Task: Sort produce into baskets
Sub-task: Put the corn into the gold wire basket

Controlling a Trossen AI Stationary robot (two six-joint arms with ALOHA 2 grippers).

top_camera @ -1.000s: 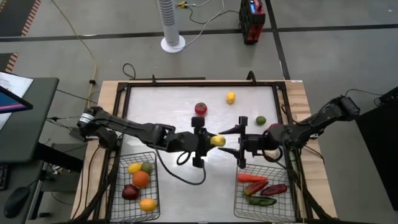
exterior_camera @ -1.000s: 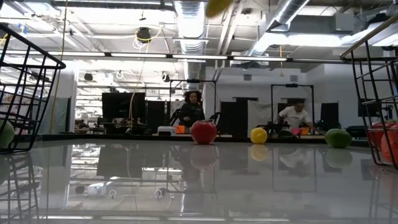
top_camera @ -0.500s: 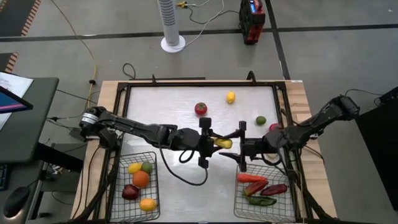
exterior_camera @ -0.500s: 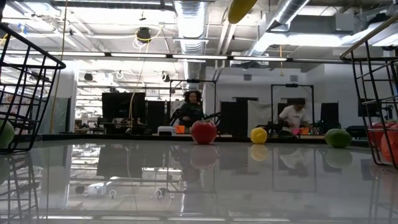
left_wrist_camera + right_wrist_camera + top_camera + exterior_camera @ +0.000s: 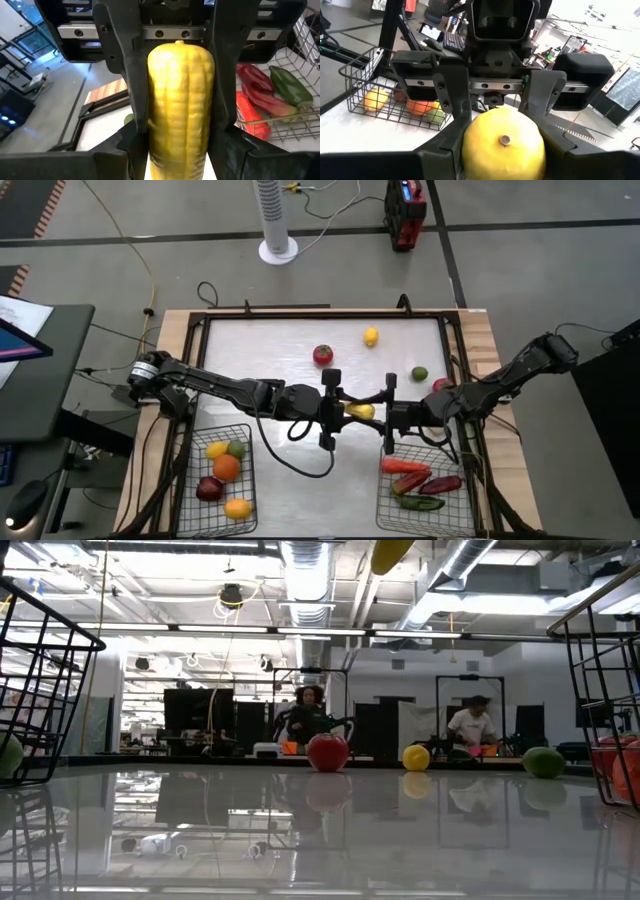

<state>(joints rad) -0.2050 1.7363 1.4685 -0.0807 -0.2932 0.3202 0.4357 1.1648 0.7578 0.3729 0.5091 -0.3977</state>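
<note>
A yellow corn cob (image 5: 360, 411) is held in the air over the middle of the table; it also shows in the left wrist view (image 5: 180, 110) and end-on in the right wrist view (image 5: 502, 145). My left gripper (image 5: 347, 411) is shut on it. My right gripper (image 5: 376, 413) faces it from the right, closed on the cob's free end, with a finger against either side of it. Two wire baskets stand at the near edge, the left basket (image 5: 196, 480) and the right basket (image 5: 384, 505), each holding several produce pieces. My left gripper pinches the cob's two long sides (image 5: 150, 125) between its two fingers (image 5: 135, 100). The fingers come level from the table's left and lie along the cob. The cob is lifted clear of the table, about level, its free end (image 5: 506, 140) pointing toward the right gripper.
A red tomato (image 5: 322, 355), a yellow lemon (image 5: 371, 336) and a green lime (image 5: 419, 374) lie loose on the far half of the table. A red piece (image 5: 440, 385) shows beside the right arm. People stand in the room behind the table.
My left gripper has carried the corn cob toward the table's right edge, bringing its free end between the right gripper's fingers. The cob stays clear of the table.
</note>
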